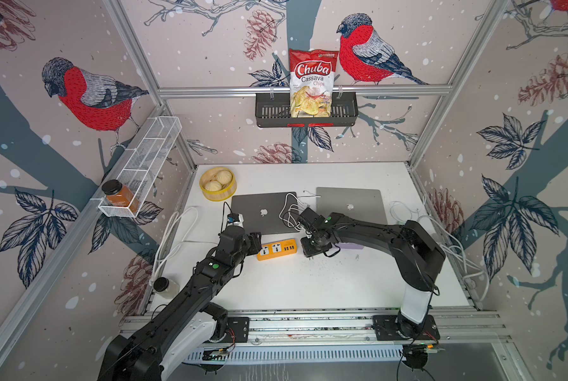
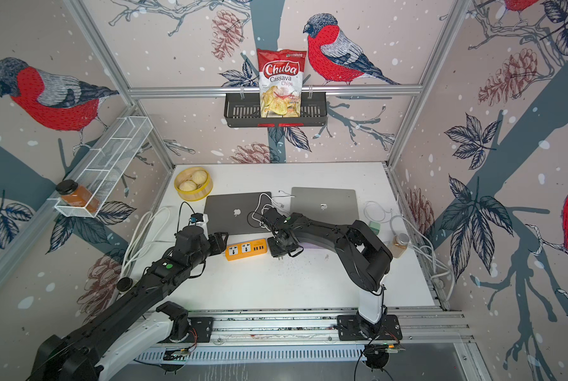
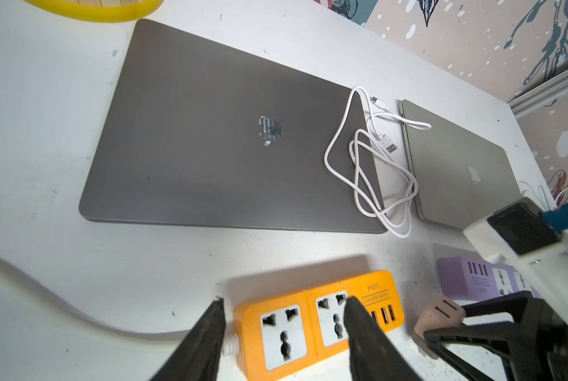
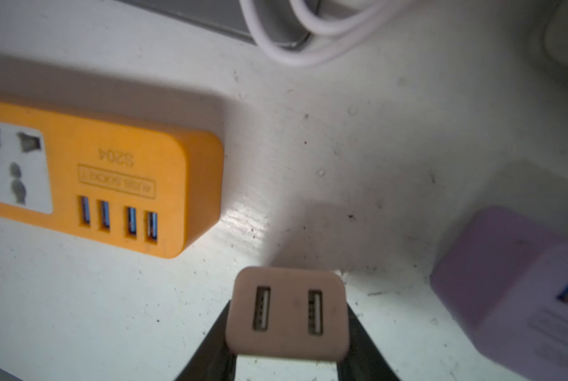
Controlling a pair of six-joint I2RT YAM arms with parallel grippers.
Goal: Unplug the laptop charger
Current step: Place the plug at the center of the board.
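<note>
At the 9 o'clock end of the orange strip [image 1: 277, 249], the left gripper [image 3: 282, 301] stands with jaws apart and gripping nothing, one finger off the cord end and one over the second socket. I judge it should lift straight up, so that no finger drags the strip. Both sockets are bare, and the charger [image 4: 289, 297] is clear of the strip at its 3 o'clock, pinched on two opposite sides by the right gripper [image 4: 287, 325]. It is best set down toward 6 o'clock, away from the white cable [image 1: 290, 211] at 12 and the purple strip [image 3: 474, 277] at 3.
</note>
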